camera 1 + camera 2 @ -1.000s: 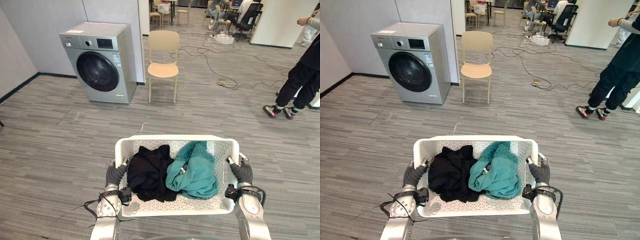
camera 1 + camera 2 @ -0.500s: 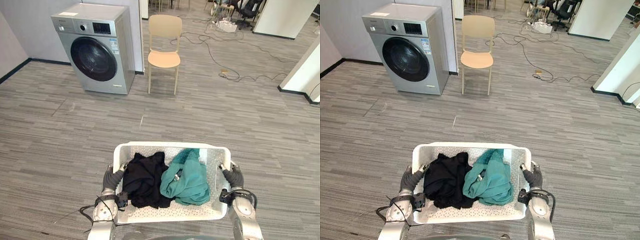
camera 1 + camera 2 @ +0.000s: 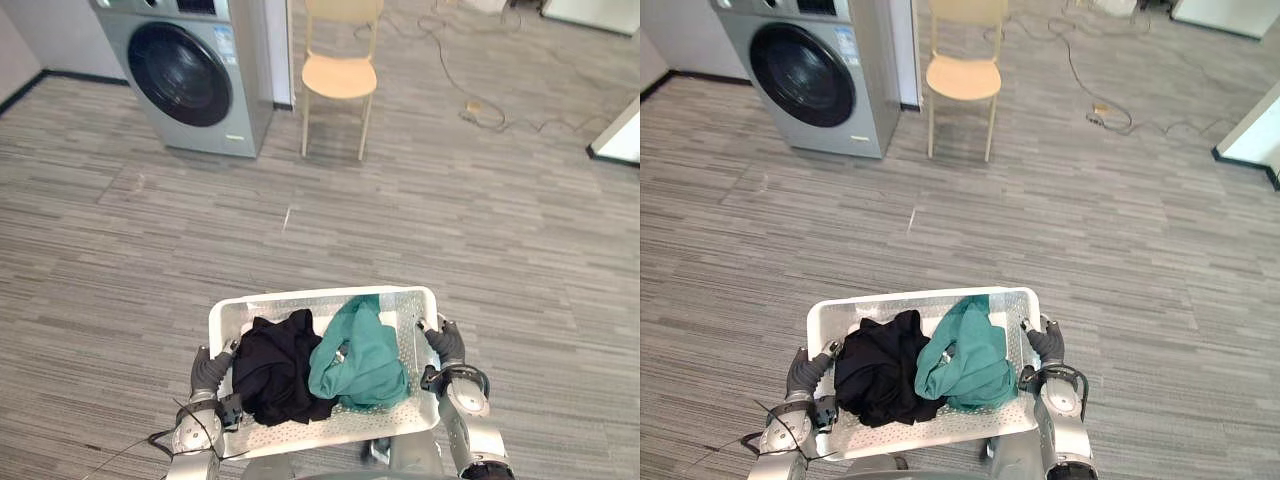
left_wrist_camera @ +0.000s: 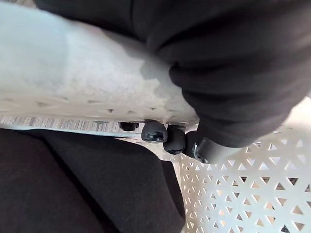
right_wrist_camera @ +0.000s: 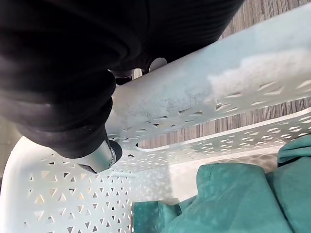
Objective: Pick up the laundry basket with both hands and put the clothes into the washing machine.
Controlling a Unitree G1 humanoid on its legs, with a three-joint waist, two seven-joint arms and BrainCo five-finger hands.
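Grey plank floor (image 3: 450,230) all round, washing machine (image 3: 185,75) off at 11 o'clock (door shut), chair (image 3: 340,75) at 12. Left hand (image 3: 208,372) curls round the rim of the laundry basket (image 3: 300,296) at 9 o'clock, black garment (image 3: 275,365) then teal garment (image 3: 360,355) heaped inside, right hand (image 3: 446,345) clamps the rim at 3.
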